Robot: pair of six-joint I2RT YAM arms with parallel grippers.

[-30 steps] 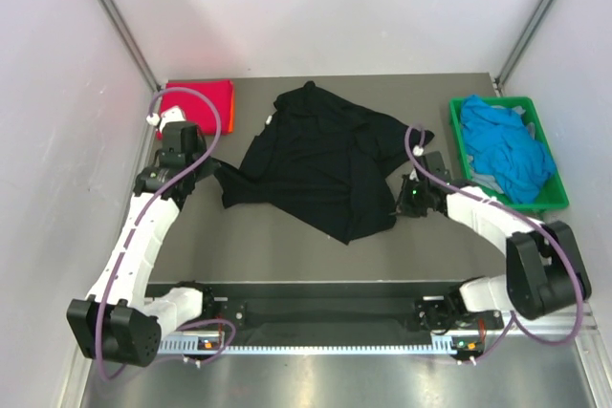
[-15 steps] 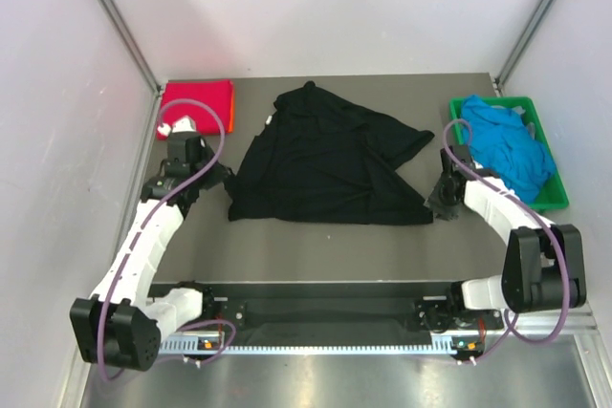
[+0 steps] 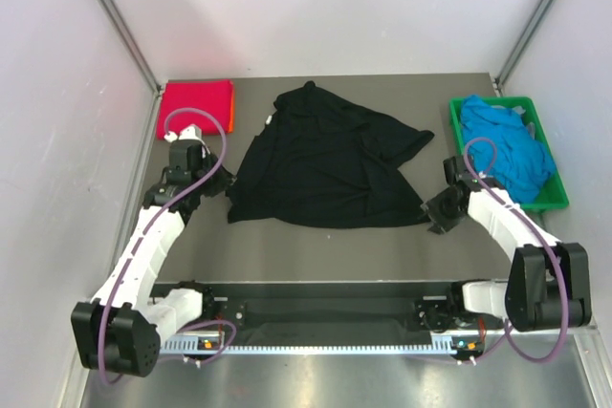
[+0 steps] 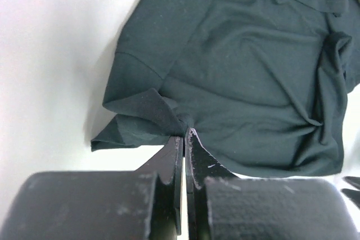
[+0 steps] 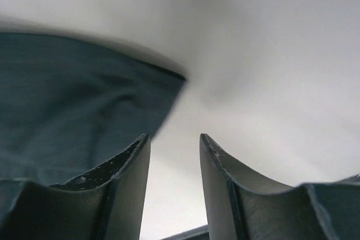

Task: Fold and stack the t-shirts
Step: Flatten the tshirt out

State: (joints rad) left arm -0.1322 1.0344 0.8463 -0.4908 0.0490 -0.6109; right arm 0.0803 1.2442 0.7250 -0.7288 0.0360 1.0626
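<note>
Across the middle of the grey table (image 3: 316, 246) lies the large black cotton t-shirt (image 3: 325, 160), spread out but rumpled, with its right side bunched in folds. It looks light, limp and not slippery. It would likely sag and drag wherever it is unsupported, so the hem corners are the places to pinch, one on each side, with the cloth kept taut between them.

At the right edge, a heap of bright blue t-shirts (image 3: 507, 145) fills the green plastic crate (image 3: 497, 99). At the back left sits the folded magenta-red t-shirt (image 3: 196, 100), with an orange cloth edge (image 3: 232, 114) showing along its side.

The left gripper (image 4: 185, 136) has its jaws pressed together on a puckered fold at the black shirt's near left corner. The right gripper (image 5: 174, 139) has its jaws moderately parted with nothing between them, just beside the shirt's near right corner. Whether a finger brushes the cloth I cannot tell.
</note>
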